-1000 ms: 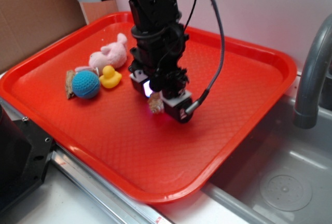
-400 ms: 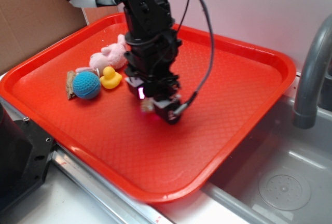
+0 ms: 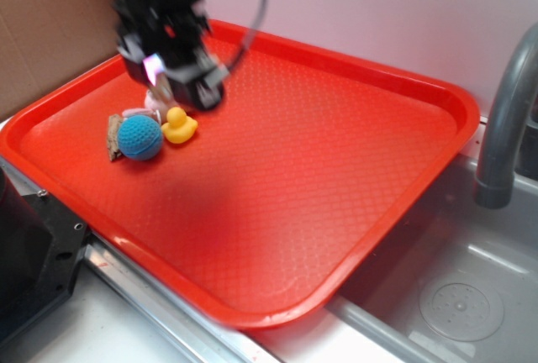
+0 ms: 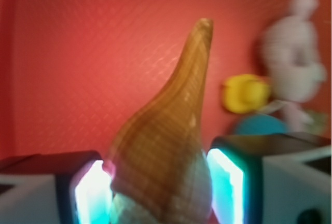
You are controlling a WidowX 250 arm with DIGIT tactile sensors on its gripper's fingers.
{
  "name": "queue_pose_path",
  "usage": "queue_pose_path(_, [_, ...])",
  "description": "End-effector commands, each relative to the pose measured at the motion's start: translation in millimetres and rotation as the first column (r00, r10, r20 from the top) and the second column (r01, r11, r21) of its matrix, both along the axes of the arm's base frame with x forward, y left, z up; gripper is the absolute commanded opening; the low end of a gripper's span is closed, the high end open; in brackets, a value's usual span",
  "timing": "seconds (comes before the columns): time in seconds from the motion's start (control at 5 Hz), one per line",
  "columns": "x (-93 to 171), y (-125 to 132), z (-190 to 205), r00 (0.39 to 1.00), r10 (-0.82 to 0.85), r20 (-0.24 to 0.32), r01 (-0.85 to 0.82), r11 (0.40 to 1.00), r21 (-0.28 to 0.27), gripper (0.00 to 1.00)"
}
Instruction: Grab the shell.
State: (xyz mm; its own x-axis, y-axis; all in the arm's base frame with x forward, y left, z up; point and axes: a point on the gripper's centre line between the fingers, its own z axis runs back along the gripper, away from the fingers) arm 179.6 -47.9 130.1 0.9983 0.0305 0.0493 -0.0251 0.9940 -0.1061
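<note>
Sitting between the closed jaws, the shell points outward.

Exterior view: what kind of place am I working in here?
Probably a kitchen-sink counter set up as a test bench: a grey faucet over a steel sink basin, with a red tray of small toys beside it.

The ball, duck and bark piece are grouped near the tray's left edge; the shell is held between the gripper's fingers above them.
</note>
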Motion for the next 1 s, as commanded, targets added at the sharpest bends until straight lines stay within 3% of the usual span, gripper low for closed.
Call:
queue_pose_path(0.0, [-0.6,11.1,107.3,0.993,0.031,0.115,-0.031,0.999,-0.009,0.0])
queue_pose_path(0.2, [1.8,10.1,129.7,0.994,0.019,0.103,-0.019,1.0,-0.006,0.0])
queue_pose_path(0.6, [5.5,8.1,97.0,0.999,0.039,0.013,-0.039,0.998,0.044,0.0])
queue_pose_path(0.8, [5.4,8.2,89.9,0.999,0.044,-0.004,-0.044,0.997,0.057,0.0])
